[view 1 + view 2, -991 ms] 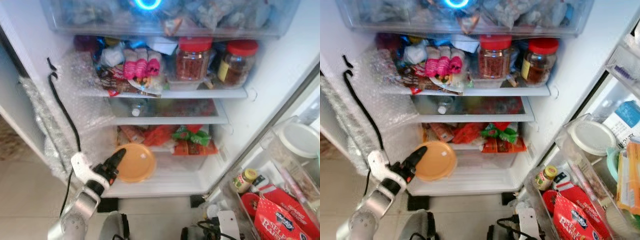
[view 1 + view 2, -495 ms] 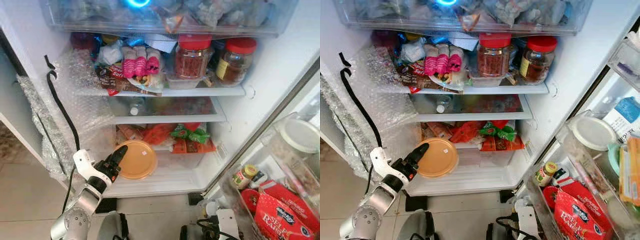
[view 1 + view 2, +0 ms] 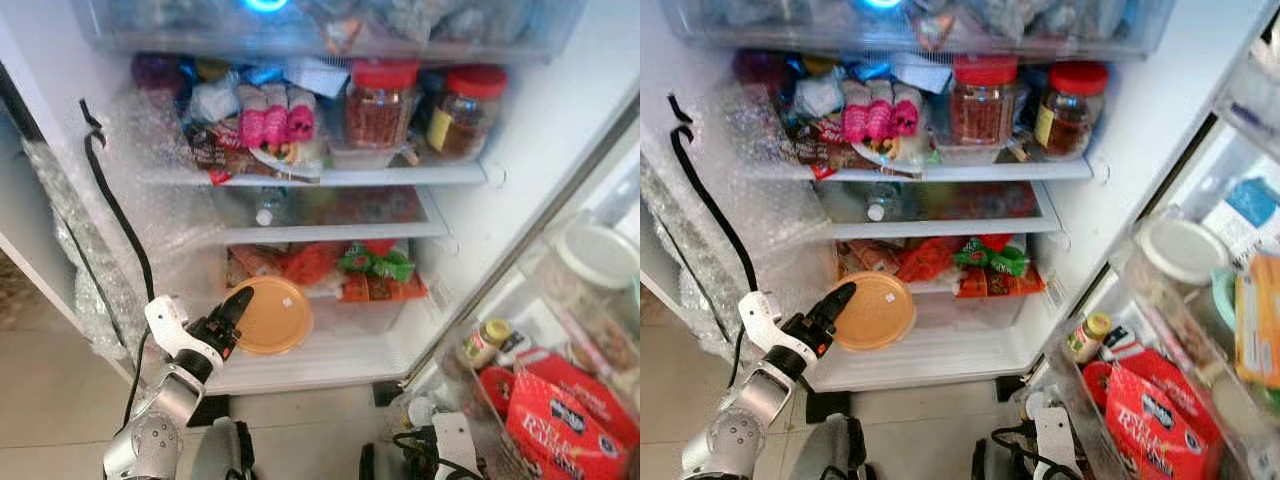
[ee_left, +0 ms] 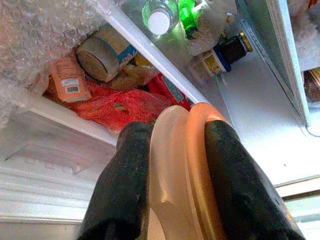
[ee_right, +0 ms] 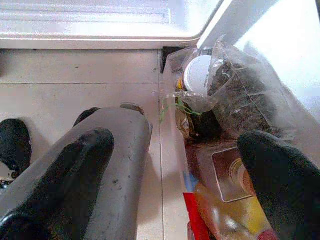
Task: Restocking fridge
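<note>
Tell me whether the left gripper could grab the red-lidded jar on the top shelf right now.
Probably not. The left gripper is shut on the orange lid down at the bottom shelf, so its fingers are taken. The red-lidded jar stands two shelves higher, hemmed in by packets and another jar.

The left gripper (image 3: 232, 310) has carried the orange container (image 3: 270, 316) slightly nearer the fridge

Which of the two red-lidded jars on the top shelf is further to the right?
The smaller jar with the yellow label, beside the fridge's right wall; the bigger jar stands to its left.
</note>
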### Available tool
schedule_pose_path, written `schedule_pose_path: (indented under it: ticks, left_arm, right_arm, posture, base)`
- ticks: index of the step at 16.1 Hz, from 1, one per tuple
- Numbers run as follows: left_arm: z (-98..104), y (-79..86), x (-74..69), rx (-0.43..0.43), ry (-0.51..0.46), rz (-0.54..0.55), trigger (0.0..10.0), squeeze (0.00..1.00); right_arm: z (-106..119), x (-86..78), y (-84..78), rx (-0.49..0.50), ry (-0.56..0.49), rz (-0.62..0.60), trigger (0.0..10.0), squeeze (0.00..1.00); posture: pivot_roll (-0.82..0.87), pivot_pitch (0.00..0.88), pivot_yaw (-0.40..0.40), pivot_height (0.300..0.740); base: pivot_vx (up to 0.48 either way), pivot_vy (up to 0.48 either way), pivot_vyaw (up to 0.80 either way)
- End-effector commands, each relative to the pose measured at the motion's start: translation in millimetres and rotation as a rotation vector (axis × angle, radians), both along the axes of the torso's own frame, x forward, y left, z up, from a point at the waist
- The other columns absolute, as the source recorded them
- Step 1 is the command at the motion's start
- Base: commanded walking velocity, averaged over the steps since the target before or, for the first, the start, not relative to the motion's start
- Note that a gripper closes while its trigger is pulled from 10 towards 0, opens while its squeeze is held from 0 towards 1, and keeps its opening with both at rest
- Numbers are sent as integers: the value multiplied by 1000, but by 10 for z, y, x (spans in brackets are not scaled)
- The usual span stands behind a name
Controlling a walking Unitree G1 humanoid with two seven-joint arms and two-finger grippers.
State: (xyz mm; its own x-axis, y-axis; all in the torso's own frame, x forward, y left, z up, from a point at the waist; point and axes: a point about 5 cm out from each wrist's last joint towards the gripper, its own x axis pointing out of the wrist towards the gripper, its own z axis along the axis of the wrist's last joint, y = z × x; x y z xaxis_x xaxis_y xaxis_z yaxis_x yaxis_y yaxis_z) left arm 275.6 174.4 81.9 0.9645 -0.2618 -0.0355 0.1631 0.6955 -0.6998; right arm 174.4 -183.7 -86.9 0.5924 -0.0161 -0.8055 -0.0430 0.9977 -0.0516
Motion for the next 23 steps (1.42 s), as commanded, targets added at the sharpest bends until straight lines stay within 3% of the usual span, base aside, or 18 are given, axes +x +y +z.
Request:
schedule_pose_path:
  ticks: [1, 13, 23]
  left_arm:
    - [-24, -26, -1, 16, 7, -15, 10000, 0]
    - [21, -66, 21, 23, -26, -45, 10000, 0]
    - [67, -108, 21, 30, -44, -73, 10000, 0]
  right_arm:
    - [-127, -284, -24, -10, 115, -13, 10000, 0]
    - [-123, -269, -7, -5, 110, -7, 10000, 0]
    - [-119, -259, -1, -5, 107, -4, 10000, 0]
  posture:
    - [-86, 106, -49, 603]
    - [-83, 98, -50, 603]
    - [-84, 100, -51, 603]
  base:
    - [0, 0, 0]
    - [0, 0, 0]
    - [253, 0, 0]
